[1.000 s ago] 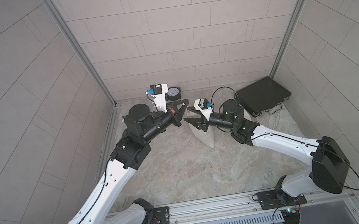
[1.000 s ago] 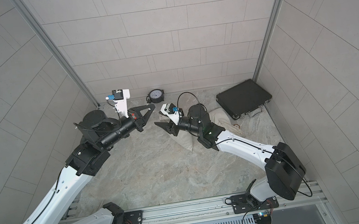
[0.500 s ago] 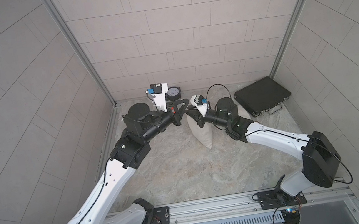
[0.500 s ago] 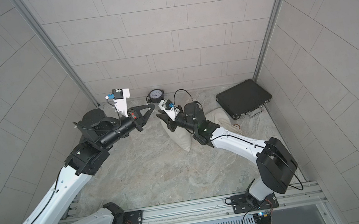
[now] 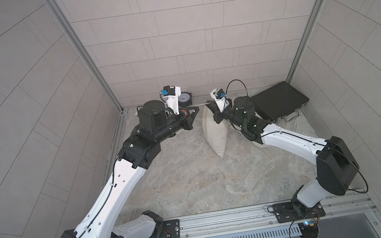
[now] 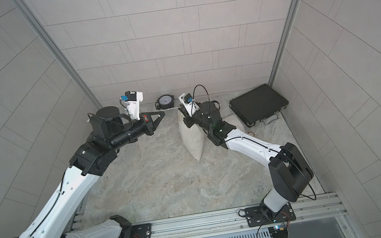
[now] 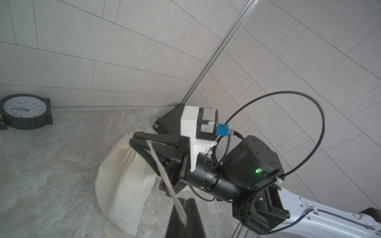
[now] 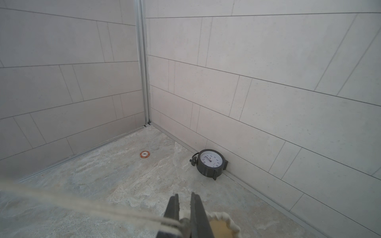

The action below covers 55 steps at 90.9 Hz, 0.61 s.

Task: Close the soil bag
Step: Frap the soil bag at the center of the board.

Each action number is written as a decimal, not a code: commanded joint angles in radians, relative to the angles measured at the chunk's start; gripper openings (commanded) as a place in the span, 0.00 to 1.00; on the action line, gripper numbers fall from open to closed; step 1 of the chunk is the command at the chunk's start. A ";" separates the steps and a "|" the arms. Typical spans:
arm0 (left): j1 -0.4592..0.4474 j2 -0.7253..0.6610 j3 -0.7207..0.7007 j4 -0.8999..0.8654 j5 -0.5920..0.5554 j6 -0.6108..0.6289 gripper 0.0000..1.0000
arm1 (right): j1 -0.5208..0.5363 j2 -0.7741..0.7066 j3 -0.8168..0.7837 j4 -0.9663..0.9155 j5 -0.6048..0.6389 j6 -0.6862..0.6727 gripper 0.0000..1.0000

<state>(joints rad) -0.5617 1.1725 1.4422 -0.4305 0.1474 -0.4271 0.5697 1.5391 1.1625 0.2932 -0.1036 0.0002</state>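
The marbled tabletop (image 5: 193, 180) carries a soil bag (image 5: 215, 133), a clock (image 5: 184, 98), a black case (image 5: 279, 100) and an orange disc (image 8: 144, 154).

We find the floor (image 5: 193, 180) bare from the soil bag (image 5: 215, 131) forward to the front rail (image 5: 223, 217): free passage. The taut cord (image 7: 162, 175) bars the gap between the left gripper (image 5: 195, 109) and the bag mouth, where the right gripper (image 5: 208, 107) clamps. The clock (image 5: 184, 98) stands behind at the back wall (image 5: 201, 60); the black case (image 5: 279, 100) fills the right rear corner.
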 commanded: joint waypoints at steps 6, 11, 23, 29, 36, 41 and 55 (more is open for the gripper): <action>0.008 -0.149 0.154 0.169 0.012 0.039 0.00 | -0.178 0.006 -0.033 -0.319 0.259 0.072 0.12; 0.009 -0.170 0.146 0.162 -0.018 0.051 0.00 | -0.198 -0.017 -0.036 -0.327 0.271 0.070 0.13; 0.010 -0.218 0.096 0.183 -0.087 0.053 0.00 | -0.221 -0.025 -0.048 -0.340 0.270 0.074 0.16; 0.011 -0.228 0.072 0.189 -0.092 0.045 0.00 | -0.222 0.003 -0.046 -0.352 0.265 0.084 0.16; 0.010 -0.227 0.053 0.195 -0.095 0.040 0.00 | -0.222 0.045 -0.051 -0.358 0.245 0.103 0.15; 0.012 -0.222 0.042 0.197 -0.096 0.037 0.00 | -0.223 0.071 -0.055 -0.357 0.232 0.118 0.14; 0.022 -0.218 0.019 0.200 -0.108 0.025 0.00 | -0.232 0.104 -0.056 -0.351 0.239 0.133 0.14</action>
<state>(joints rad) -0.5602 1.1217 1.3930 -0.4385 0.0624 -0.4038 0.4812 1.5494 1.1698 0.2008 -0.2031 0.0727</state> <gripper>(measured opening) 0.050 0.142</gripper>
